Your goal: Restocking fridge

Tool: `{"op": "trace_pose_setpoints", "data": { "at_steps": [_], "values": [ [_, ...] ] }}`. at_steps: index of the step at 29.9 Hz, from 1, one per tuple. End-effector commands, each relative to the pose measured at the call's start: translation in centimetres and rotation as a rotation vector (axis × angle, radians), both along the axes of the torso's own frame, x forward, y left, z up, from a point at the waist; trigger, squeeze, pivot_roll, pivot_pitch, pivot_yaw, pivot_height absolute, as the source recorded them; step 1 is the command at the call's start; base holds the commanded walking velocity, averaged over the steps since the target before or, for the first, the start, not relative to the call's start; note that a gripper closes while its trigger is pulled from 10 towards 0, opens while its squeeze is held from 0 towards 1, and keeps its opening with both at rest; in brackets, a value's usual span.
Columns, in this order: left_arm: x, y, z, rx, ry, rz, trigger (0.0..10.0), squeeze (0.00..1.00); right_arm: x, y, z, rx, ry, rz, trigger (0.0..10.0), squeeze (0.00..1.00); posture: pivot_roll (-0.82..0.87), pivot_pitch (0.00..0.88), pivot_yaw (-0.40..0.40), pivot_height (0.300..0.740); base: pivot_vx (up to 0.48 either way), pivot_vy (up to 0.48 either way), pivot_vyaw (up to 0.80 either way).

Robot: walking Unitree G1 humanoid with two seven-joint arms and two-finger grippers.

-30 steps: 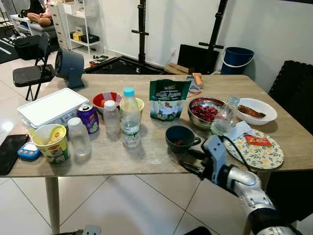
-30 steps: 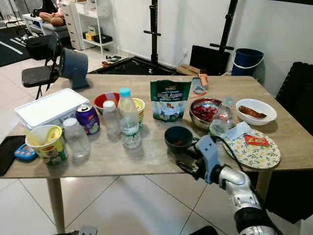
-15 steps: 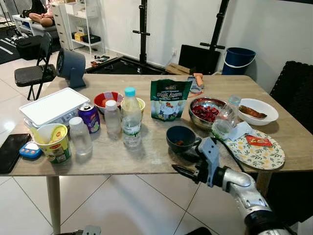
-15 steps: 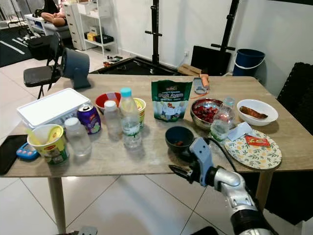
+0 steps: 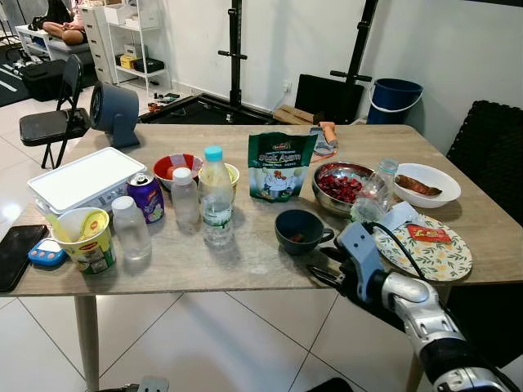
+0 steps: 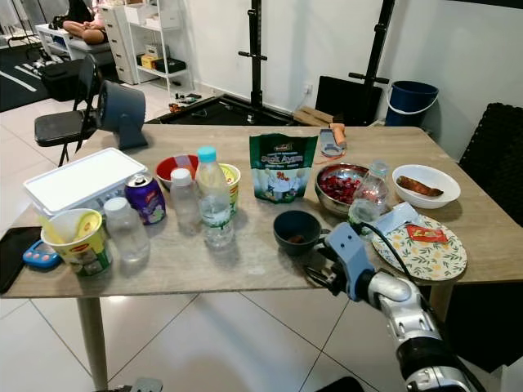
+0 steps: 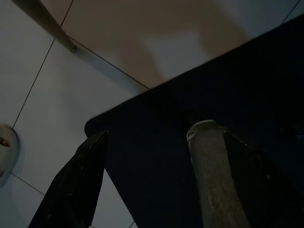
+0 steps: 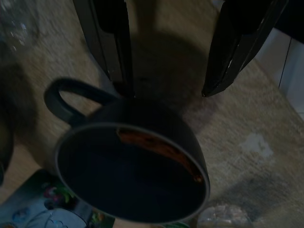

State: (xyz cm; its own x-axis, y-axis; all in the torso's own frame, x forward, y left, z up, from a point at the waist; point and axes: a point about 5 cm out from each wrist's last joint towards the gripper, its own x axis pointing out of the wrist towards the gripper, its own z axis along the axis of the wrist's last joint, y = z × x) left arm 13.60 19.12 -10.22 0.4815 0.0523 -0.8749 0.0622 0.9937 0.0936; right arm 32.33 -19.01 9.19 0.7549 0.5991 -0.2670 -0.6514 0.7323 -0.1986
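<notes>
- Currently, the dark round ceramic cup (image 5: 299, 230) stands upright on the wooden table (image 5: 245, 263) near its front edge, handle pointing right.
- Right gripper (image 5: 325, 265) reaches low over that edge, fingers (image 8: 112, 42) spread, just short of the cup.
- Left gripper (image 7: 156, 185) hangs spread above floor tiles.

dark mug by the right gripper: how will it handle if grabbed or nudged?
The dark mug looks rigid, probably ceramic, so breakable. Low and wide, it should slide rather than tip. A little reddish food inside suggests it is light. The right gripper stands open beside it.
</notes>
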Motion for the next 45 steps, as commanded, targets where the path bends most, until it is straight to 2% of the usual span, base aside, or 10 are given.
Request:
{"op": "trace_pose_setpoints", "data": {
  "at_steps": [1, 14, 18, 21, 25, 28, 29, 34, 38, 45],
  "values": [
    [-0.3, 0.5, -0.1, 0.014, 0.016, -0.002, 10.0, 0.00, 0.2, 0.1, 0.1, -0.004, -0.013, -0.010, 10.0, 0.00, -0.04, 0.011, -0.015, 0.740, 0.000, 0.000, 0.00],
    [-0.4, 0.7, -0.1, 0.020, 0.018, -0.005, 10.0, 0.00, -0.3, 2.4, 1.0, 0.126, -0.055, 0.112, 10.0, 0.00, -0.04, 0.009, -0.015, 0.740, 0.000, 0.000, 0.00],
    [-0.3, 0.6, 0.0, 0.020, 0.018, -0.010, 10.0, 0.00, -1.2, 4.5, 1.4, 0.221, -0.054, 0.238, 10.0, 0.00, -0.04, 0.005, -0.016, 0.740, 0.000, 0.000, 0.00],
    [-0.3, 0.6, 0.0, 0.020, 0.017, -0.011, 10.0, 0.00, -1.4, 4.9, 1.5, 0.240, -0.049, 0.261, 10.0, 0.00, -0.04, 0.000, -0.016, 0.740, 0.000, 0.000, 0.00],
    [-0.2, 0.6, 0.0, 0.021, 0.017, -0.013, 10.0, 0.00, -1.1, 4.2, 1.1, 0.184, -0.049, 0.224, 10.0, 0.00, -0.04, 0.000, -0.016, 0.740, 0.000, 0.000, 0.00],
    [-0.2, 0.7, 0.0, 0.023, 0.016, -0.013, 10.0, 0.00, -0.2, 2.8, 1.2, 0.149, -0.071, 0.120, 10.0, 0.00, -0.04, 0.000, -0.016, 0.740, 0.000, 0.000, 0.00],
    [-0.2, 0.7, 0.0, 0.024, 0.017, -0.012, 10.0, 0.00, 0.4, 1.6, 1.7, 0.155, -0.095, 0.035, 10.0, 0.00, -0.04, 0.000, -0.016, 0.740, 0.000, 0.000, 0.00],
    [-0.2, 0.7, 0.0, 0.024, 0.017, -0.012, 10.0, 0.00, 0.7, 1.0, 2.0, 0.158, -0.109, -0.005, 10.0, 0.00, -0.04, 0.004, -0.017, 0.740, 0.000, 0.000, 0.00],
    [-0.2, 0.6, 0.0, 0.020, 0.018, -0.010, 10.0, 0.00, 1.2, -0.8, 2.4, 0.133, -0.124, -0.104, 10.0, 0.00, -0.04, 0.007, -0.016, 0.740, 0.000, 0.000, 0.00],
    [-0.3, 0.6, 0.0, 0.021, 0.020, -0.010, 10.0, 0.00, 1.4, -1.5, 2.4, 0.099, -0.130, -0.135, 10.0, 0.00, -0.04, 0.010, -0.015, 0.740, 0.000, 0.000, 0.00]
  ]
}}
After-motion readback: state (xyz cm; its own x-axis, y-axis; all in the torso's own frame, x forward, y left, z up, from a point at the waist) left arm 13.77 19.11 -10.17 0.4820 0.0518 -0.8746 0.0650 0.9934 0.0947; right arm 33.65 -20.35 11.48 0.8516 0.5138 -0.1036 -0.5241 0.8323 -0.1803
